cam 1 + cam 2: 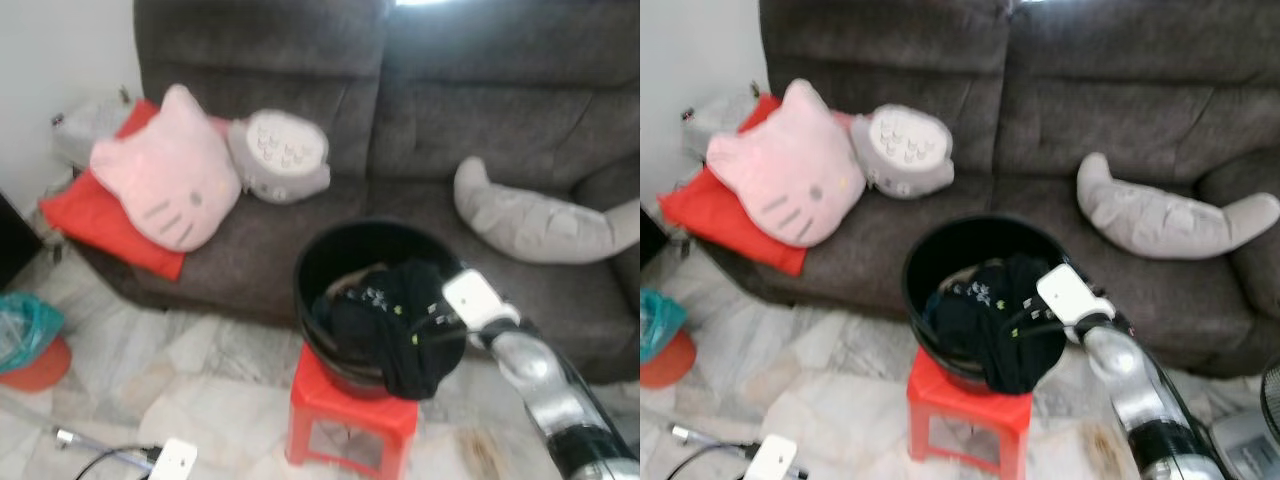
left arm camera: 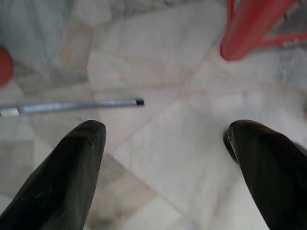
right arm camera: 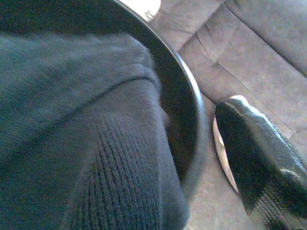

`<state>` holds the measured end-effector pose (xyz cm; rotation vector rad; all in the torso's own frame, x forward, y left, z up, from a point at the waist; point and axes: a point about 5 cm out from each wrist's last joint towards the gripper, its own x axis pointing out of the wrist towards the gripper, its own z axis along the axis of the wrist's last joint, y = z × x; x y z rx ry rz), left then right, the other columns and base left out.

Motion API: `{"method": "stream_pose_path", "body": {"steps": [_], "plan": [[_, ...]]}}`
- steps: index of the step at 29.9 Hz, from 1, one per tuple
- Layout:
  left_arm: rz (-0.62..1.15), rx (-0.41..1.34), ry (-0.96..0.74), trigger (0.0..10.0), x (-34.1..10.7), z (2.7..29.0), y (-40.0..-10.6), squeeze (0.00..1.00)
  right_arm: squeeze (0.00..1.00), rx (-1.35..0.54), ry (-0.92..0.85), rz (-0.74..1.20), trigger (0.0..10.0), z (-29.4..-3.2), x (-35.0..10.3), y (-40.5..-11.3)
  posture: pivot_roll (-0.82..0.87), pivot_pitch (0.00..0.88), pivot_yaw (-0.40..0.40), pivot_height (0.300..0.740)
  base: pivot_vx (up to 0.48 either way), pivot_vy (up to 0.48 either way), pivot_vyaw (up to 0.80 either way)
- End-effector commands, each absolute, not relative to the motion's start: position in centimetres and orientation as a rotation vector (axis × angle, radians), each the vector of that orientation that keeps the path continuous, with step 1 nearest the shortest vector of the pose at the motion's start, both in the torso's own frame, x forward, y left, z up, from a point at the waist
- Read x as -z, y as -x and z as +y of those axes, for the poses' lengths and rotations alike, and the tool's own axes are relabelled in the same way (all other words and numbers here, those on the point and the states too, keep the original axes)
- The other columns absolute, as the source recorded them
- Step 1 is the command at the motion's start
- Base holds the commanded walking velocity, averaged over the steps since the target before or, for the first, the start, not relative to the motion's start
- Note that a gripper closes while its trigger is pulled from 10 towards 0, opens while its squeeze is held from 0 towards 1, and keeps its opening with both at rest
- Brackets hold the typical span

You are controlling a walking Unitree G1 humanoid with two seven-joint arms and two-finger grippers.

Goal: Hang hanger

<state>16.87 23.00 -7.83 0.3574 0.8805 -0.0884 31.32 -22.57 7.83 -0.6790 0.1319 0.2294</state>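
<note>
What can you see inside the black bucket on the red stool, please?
A dark knitted garment fills the black bucket and spills over its front rim, where the right claw reaches in. A tan piece of cloth shows beside the garment.

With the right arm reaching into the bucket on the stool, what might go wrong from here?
1. The black bucket sits on a small red stool; a pull on the dark knit garment draped over its rim might tip it.
2. The right gripper is at the rim, so it may catch the bucket wall instead of cloth.
3. A metal rod sticks out above the floor near the stool, a possible trip hazard.
</note>
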Motion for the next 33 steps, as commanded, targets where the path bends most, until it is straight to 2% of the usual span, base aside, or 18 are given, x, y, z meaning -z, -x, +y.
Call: {"method": "stream_pose_path", "body": {"steps": [1,7,15,26,33], "plan": [[0.902,0.097,-0.360,10.0,8.2,22.8,-16.2,0.00,0.00,-0.234,0.663,0.135,10.0,-22.7,-7.7,-31.1,-0.13,0.000,0.046,0.740,0.000,0.000,0.00],[0.920,0.094,-0.363,10.0,8.3,23.0,-15.9,0.00,0.00,-0.253,0.647,0.132,10.0,-22.4,-7.6,-31.0,-0.13,0.000,0.047,0.740,0.000,0.000,0.00],[0.917,0.095,-0.363,10.0,8.3,22.9,-15.9,0.00,0.00,-0.338,0.594,0.060,10.0,-20.5,-8.2,-30.8,-0.13,0.000,0.047,0.740,0.000,0.000,0.00],[0.920,0.095,-0.362,10.0,8.4,22.9,-15.8,0.00,0.00,-0.636,0.547,0.033,10.0,-17.0,-8.6,-29.4,-0.13,0.000,0.046,0.740,0.000,0.000,0.00],[0.919,0.093,-0.362,10.0,8.3,22.9,-15.9,0.00,0.00,-0.769,0.543,0.039,10.0,-15.9,-8.9,-28.5,-0.13,0.000,0.045,0.740,0.000,0.000,0.00]]}}
